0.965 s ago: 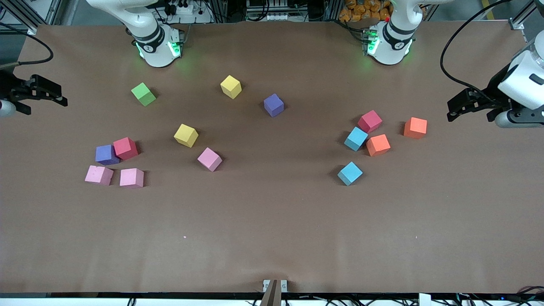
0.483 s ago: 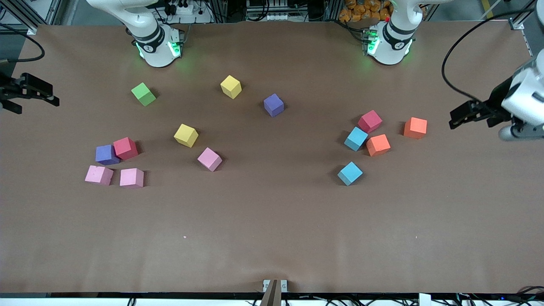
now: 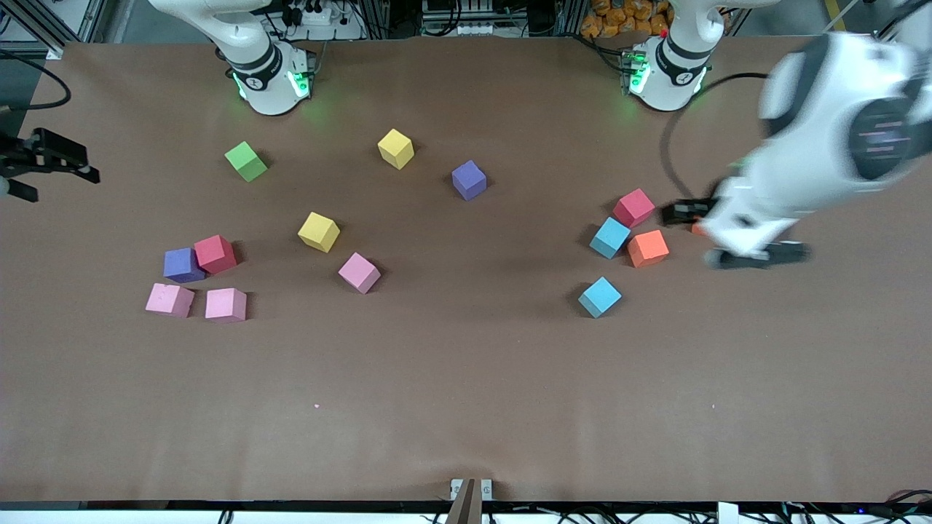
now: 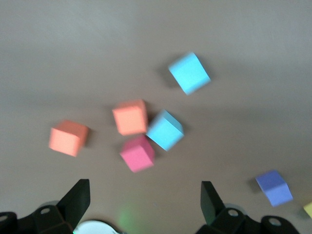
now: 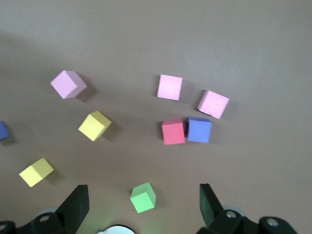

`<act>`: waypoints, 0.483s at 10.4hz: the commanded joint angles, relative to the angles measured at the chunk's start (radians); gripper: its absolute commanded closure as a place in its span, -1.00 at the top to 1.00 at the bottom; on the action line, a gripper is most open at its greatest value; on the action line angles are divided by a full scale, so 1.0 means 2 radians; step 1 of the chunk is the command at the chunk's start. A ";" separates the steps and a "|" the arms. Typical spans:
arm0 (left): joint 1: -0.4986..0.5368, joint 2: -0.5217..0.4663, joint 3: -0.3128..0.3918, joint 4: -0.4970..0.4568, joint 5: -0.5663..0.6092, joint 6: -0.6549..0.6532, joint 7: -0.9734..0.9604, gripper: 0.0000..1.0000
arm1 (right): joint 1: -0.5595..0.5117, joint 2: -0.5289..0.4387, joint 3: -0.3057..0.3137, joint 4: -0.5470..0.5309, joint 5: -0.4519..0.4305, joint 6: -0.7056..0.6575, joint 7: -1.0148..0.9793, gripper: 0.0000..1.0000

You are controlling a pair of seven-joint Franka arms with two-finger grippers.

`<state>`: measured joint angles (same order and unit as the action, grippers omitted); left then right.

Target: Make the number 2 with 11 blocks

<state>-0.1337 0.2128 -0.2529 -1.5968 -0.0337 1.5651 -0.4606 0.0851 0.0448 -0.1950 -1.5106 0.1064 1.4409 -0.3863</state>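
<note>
**Item:** blocks (image 3: 319, 231), small matte cubes of equal size, mixed colours. None yet laid into the number 2; no digit anywhere on the desk (image 3: 466, 407).

**Location:** loose, in two spreads.
- Toward the right arm's end: three pink, two yellow, one red touching a purple, plus a green cube (image 3: 246, 161) close to that arm's base.
- Roughly mid-desk: another purple.
- Toward the left arm's end: red cube (image 3: 633, 207), light blue cube (image 3: 609, 237) and orange cube (image 3: 647, 247) crowded together. A second light blue lying nearer the front camera. A second orange cube (image 4: 68, 138) just beside the trio, largely hidden in the front view under the left arm.

**Handling, as judged:** light, probably foam, slightly yielding. Dull surface unlikely to slip; not fragile. Best taken from above across two parallel flat faces, jaws squared to the cube's turn, never corner to corner. Care needed at the crowded trio: scant room for a finger between neighbours.

**Left tool** (image 3: 717, 234): spread wide, empty, hovering over the second orange cube.

**Right tool** (image 3: 44, 156): spread wide, empty, waiting at the desk's edge at the right arm's end.
</note>
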 commanded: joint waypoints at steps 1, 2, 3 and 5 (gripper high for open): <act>-0.056 0.018 -0.020 -0.012 -0.020 0.022 -0.094 1.00 | -0.010 0.026 0.025 0.007 0.035 0.007 -0.006 1.00; -0.087 0.031 -0.020 -0.012 -0.026 0.033 -0.129 1.00 | -0.010 0.025 0.047 0.004 0.034 0.017 0.034 1.00; -0.119 0.048 -0.020 -0.012 -0.034 0.046 -0.167 1.00 | -0.009 0.026 0.077 0.004 0.031 0.023 0.108 1.00; -0.182 0.078 -0.020 -0.012 -0.040 0.070 -0.242 1.00 | -0.008 0.023 0.133 -0.014 0.014 0.030 0.224 1.00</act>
<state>-0.4234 0.3269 -0.3049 -1.6276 -0.0896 1.6747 -0.8551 0.0855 0.1034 -0.0056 -1.5127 0.1584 1.4941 -0.0710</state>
